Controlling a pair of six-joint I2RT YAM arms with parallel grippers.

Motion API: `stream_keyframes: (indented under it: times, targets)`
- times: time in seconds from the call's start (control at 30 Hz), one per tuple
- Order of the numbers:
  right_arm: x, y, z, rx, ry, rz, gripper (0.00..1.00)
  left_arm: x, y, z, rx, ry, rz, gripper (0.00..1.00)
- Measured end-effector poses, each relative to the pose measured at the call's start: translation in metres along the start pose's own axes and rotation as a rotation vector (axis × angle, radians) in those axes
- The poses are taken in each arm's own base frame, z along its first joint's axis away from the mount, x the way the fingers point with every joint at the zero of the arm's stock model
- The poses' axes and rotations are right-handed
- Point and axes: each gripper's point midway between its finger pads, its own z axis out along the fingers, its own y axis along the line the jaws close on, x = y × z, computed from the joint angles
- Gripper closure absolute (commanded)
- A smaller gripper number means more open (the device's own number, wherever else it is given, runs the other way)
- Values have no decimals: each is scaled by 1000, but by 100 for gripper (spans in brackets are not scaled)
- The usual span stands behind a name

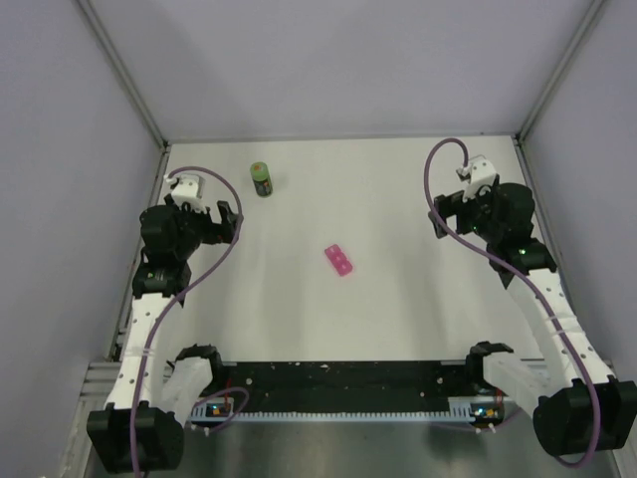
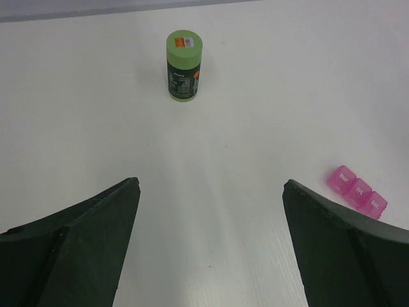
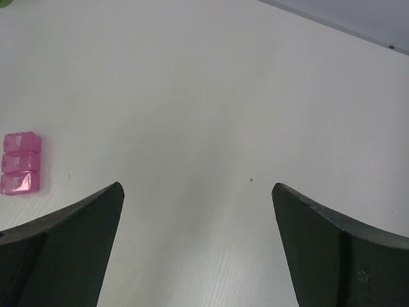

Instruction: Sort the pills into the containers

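The pink pill box (image 1: 338, 259), a short row of three joined closed compartments, lies near the middle of the white table. It also shows in the left wrist view (image 2: 357, 190) at the right and in the right wrist view (image 3: 20, 163) at the left. A green pill bottle (image 1: 262, 179) with its cap on stands upright at the back left, also in the left wrist view (image 2: 184, 66). No loose pills show. My left gripper (image 2: 211, 192) is open and empty at the left side. My right gripper (image 3: 198, 192) is open and empty at the right side.
Grey walls and metal frame posts (image 1: 119, 70) enclose the table on three sides. A black strip (image 1: 338, 378) runs along the near edge between the arm bases. Purple cables (image 1: 438, 189) loop off both arms.
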Motion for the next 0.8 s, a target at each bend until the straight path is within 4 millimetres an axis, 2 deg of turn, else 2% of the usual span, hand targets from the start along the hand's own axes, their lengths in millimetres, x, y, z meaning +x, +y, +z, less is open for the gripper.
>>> stream_keyframes:
  times: [0.3, 0.47, 0.63, 0.8]
  targets:
    - [3, 3, 0, -12, 11, -9, 1, 3, 3, 0, -18, 11, -1, 1]
    - [7, 11, 5, -43, 33, -29, 1, 5, 10, 0, -54, 21, -4, 1]
    - [15, 42, 23, -109, 101, -104, 1, 8, 11, 1, -57, 34, -8, 1]
    - [19, 84, 38, -188, 139, -200, 1, 11, 12, 5, -57, 50, -9, 1]
